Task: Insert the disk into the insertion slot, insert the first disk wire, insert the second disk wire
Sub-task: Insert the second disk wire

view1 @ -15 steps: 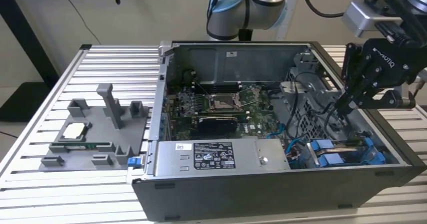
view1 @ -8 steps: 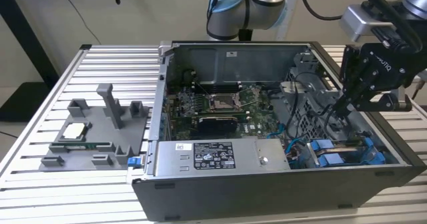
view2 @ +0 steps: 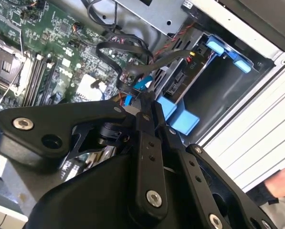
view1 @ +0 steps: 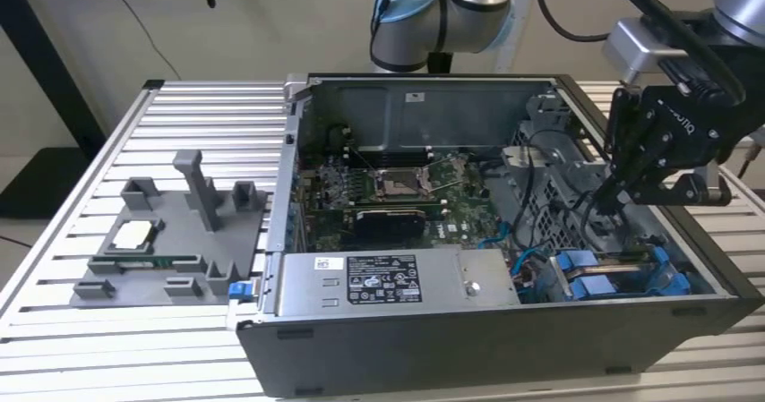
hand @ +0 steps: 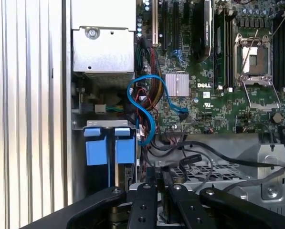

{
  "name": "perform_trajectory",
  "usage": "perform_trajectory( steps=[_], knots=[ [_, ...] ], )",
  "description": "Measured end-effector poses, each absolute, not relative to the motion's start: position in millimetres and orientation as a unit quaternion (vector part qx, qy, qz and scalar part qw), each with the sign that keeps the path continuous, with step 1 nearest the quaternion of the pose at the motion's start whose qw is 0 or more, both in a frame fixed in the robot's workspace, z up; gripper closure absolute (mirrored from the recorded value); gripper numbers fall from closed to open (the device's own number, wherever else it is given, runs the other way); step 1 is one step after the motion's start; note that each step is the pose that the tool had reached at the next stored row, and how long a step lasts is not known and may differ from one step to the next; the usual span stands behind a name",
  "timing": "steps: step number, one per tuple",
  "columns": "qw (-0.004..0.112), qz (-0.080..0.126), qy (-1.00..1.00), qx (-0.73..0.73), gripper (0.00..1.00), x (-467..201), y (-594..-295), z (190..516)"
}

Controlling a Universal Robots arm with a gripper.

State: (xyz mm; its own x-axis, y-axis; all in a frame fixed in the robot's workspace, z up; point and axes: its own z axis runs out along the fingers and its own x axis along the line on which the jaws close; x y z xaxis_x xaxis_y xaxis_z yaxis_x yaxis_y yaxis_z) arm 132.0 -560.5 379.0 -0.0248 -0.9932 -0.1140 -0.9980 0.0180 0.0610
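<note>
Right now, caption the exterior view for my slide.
Gripper hangs inside an open computer case, near two blue-fronted carriers.

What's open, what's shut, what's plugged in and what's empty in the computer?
Computer case: open, side panel off.
Processor socket: bare, no cooler on it.
Blue carriers: pushed in side by side.
Pincer: down inside the case.
Grey tray: lying on the table beside the case.

Matte black gripper point(view2: 143, 106). The motherboard point(hand: 214, 95) is dark green with silver sockets, and a bright blue cable point(hand: 152, 126) loops across it among black ones. Two carrier fronts point(hand: 95, 145) are the same bright blue. The power supply point(view1: 395, 281) is silver with a black-and-white label. Dark grey case point(view1: 478, 357), mid-grey fixture tray point(view1: 167, 241), worktop point(view1: 72, 330) of ribbed silver slats
</note>
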Motion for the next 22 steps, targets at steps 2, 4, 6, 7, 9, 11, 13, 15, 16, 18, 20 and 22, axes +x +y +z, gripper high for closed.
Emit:
perform_trajectory(
  steps=[2, 4, 6, 7, 9, 11, 13, 15, 16, 18, 20, 22],
  knots=[
    [0.019, 0.062, 0.713, -0.698, 0.84, 132.0, -560.6, 376.7],
    [0.019, 0.062, 0.713, -0.698, 0.84, 131.9, -560.7, 374.7],
    [0.019, 0.062, 0.713, -0.698, 0.84, 131.8, -561.0, 373.0],
    [0.019, 0.062, 0.713, -0.698, 0.84, 131.8, -561.4, 372.3],
    [0.019, 0.062, 0.713, -0.698, 0.84, 131.8, -562.3, 370.9],
    [0.019, 0.062, 0.713, -0.698, 0.84, 131.8, -562.6, 370.5],
    [0.019, 0.062, 0.713, -0.698, 0.84, 131.8, -563.0, 370.2],
    [0.019, 0.062, 0.713, -0.698, 0.84, 131.8, -563.4, 370.0],
    [0.019, 0.062, 0.713, -0.698, 0.84, 131.9, -563.4, 369.8],
    [0.019, 0.062, 0.713, -0.698, 0.84, 131.8, -563.3, 369.2],
    [0.019, 0.062, 0.713, -0.698, 0.84, 131.8, -563.4, 368.6],
    [0.019, 0.061, 0.713, -0.698, 0.84, 131.8, -563.4, 368.1]
  ],
)
